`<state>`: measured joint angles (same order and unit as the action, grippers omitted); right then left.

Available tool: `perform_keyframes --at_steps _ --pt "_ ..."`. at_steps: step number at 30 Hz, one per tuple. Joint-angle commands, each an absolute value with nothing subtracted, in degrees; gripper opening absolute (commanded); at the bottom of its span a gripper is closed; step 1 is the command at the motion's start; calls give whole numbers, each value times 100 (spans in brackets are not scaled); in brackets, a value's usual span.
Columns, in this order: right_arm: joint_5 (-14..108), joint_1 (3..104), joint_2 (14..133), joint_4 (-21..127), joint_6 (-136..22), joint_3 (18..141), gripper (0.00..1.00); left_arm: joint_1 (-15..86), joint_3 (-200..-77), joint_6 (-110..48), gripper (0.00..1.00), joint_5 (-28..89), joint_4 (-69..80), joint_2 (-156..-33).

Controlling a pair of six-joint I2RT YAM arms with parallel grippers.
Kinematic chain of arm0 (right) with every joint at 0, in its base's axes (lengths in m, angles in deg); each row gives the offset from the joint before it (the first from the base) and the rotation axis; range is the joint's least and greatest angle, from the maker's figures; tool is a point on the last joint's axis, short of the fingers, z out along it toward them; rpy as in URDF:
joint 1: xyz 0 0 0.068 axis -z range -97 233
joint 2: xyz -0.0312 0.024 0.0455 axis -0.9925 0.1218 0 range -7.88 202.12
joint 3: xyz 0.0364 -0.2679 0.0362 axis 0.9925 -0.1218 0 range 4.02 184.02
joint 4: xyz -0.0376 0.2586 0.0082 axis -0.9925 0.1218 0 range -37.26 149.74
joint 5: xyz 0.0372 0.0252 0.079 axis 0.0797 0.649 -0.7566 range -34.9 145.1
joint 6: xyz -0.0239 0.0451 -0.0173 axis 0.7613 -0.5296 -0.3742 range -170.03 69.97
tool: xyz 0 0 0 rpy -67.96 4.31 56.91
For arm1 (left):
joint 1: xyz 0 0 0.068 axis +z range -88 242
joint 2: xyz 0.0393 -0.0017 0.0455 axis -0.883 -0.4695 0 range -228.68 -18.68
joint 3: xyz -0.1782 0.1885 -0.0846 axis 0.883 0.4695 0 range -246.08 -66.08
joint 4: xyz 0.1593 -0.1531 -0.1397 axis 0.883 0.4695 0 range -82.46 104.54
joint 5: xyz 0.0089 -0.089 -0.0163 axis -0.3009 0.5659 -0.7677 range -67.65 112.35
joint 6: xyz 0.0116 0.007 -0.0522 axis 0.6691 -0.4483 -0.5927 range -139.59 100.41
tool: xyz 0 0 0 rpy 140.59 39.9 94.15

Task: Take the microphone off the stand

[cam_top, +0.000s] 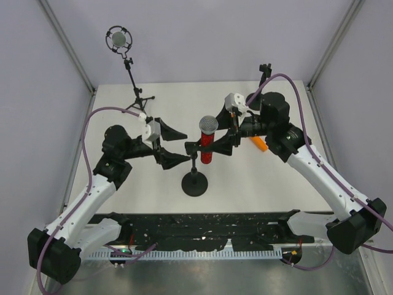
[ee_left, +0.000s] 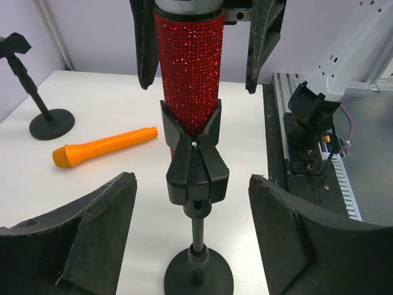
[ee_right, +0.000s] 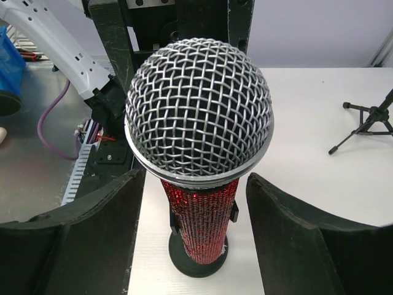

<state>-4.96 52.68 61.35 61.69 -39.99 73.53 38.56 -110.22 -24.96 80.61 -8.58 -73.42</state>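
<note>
Overhead view of a white table (cam_top: pixel 276 178), with two robot arms reaching in from the bottom corners of the frame. At the centre, a microphone (cam_top: pixel 207 138) with a red glitter body and a silver mesh head stands upright in the black clip (ee_left: pixel 195 161) of a short stand (cam_top: pixel 194 183) with a round base. The right gripper (cam_top: pixel 212 141) comes in from the right of the frame. Its jaws are spread on either side of the red body, and the wrist views show a narrow gap on each side. The left gripper (cam_top: pixel 174 145) sits just left of the stand, facing the clip, jaws spread wide and holding nothing. An orange microphone (cam_top: pixel 260 143) lies flat on the table right of centre, partly hidden by the right arm. A tripod stand (cam_top: pixel 138 98) carrying a round-framed microphone rises at the upper left. A small black stand (cam_top: pixel 265 69) is at the upper right.
</note>
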Motion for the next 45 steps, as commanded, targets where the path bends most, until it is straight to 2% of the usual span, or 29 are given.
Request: perform_keyframes --at_steps 1,21,28,45 --pt "-607 5242 5953 5643 -4299 7345 71 3836 -11257 -2566 75 7886 -1004 -7326" --pt "-678 5250 5935 5370 -4563 7284 57 3634 -11407 -2206 63 7772 -591 -7397" --pt "-687 5250 5953 5309 -4677 7240 49 3616 -11416 -2188 59 7755 -547 -7414" --pt "-687 5242 5970 5142 -4704 7222 47 3581 -11433 -2197 51 7798 -520 -7414"
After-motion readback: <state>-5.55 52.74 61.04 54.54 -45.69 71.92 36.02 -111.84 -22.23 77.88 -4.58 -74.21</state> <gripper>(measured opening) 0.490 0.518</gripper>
